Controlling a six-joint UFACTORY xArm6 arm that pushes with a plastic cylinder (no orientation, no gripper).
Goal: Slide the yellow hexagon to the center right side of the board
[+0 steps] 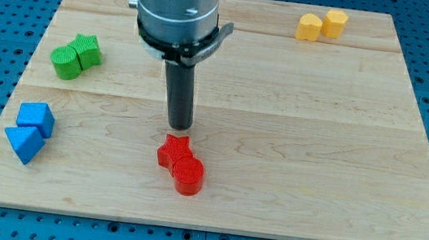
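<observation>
Two yellow blocks sit together at the view's top right: a hexagon-like one and a rounder one on its left, touching it. My tip is near the board's middle, just above a red star block, far to the left of and below the yellow blocks. The arm's grey body rises above the rod at the view's top.
A red cylinder touches the red star on its lower right. Two green blocks sit at the left. Two blue blocks lie at the lower left. The wooden board rests on a blue pegboard.
</observation>
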